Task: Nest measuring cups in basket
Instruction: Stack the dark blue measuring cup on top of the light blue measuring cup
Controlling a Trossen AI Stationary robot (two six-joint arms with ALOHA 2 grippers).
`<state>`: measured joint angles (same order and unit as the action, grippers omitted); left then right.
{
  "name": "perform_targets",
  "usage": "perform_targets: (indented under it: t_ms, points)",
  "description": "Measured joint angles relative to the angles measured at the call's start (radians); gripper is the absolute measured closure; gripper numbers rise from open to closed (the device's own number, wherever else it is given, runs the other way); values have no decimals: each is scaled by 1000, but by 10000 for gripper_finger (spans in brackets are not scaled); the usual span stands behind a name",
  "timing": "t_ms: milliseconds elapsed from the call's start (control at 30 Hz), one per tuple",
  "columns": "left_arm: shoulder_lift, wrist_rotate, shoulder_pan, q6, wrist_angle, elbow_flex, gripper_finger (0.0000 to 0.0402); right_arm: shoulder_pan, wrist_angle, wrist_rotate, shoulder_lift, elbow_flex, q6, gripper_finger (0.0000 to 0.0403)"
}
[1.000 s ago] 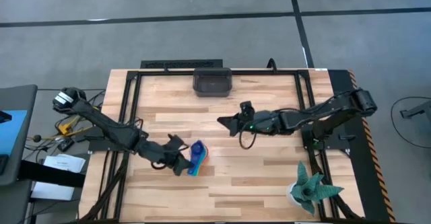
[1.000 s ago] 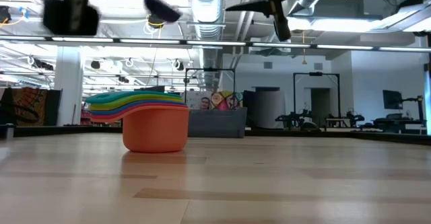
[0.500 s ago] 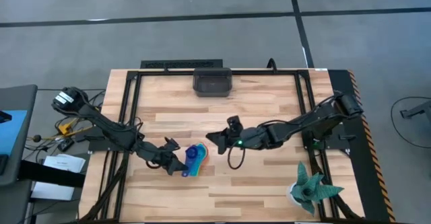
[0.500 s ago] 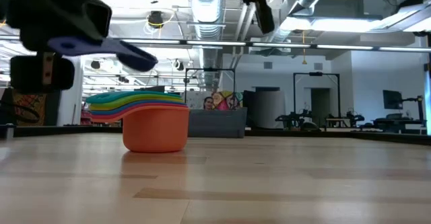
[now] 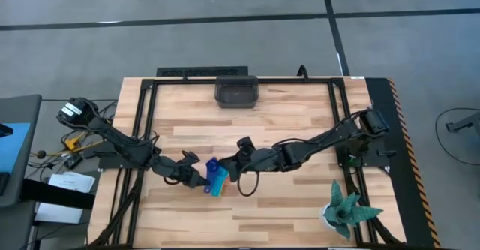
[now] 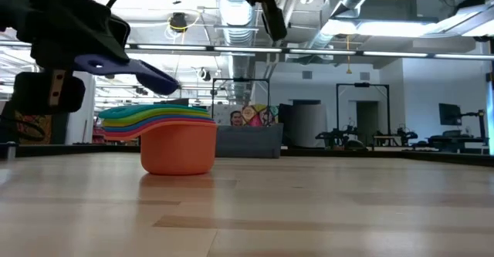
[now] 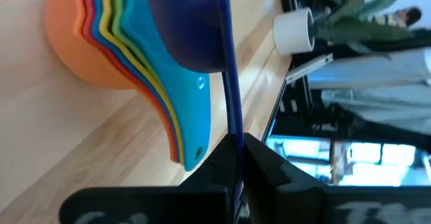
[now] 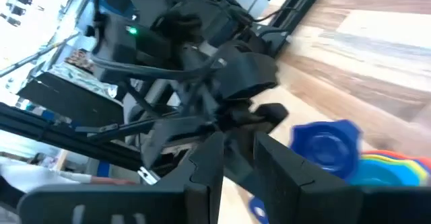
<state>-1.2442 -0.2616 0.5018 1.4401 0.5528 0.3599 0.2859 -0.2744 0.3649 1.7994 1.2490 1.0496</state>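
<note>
Left gripper point(image 5: 201, 181) clamps last dark blue cup point(image 5: 212, 164) over stack point(image 6: 171, 137); right gripper point(image 5: 227, 167) half-open, apparently empty. Basket point(image 5: 237, 91) still empty, nesting nearly done.

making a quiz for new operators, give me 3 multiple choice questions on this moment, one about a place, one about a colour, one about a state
1. Where is the basket?
A. at the far edge of the table, apart from the cups
B. under the stack of cups
C. beside the plant

2. What colour is the outermost cup at the bottom of the stack of cups?
A. green
B. orange
C. white

3. What is the left gripper doing?
A. resting open on the table
B. shut on the handle of the dark blue cup, held above the stack
C. gripping the basket

Answers:
1. A, the high view shows it at the far edge with nothing in it.
2. B, the low view shows an orange bowl on the table.
3. B, the left wrist view shows its fingers pinching the thin handle.
</note>
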Motion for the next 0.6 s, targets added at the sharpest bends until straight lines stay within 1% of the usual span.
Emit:
perform_targets:
  t_ms: [300, 500, 600]
  points:
    - [-1, -10, 0, 76, 46, 2, 401, 2, 93, -4, 6, 23, 9, 296]
    - [-1, -5, 0, 140, 63, 4, 401, 14, 97, -24, 6, 23, 35, 296]
    - [-2, 0, 0, 154, 69, 27, 401, 21, 95, -25, 6, 23, 57, 296]
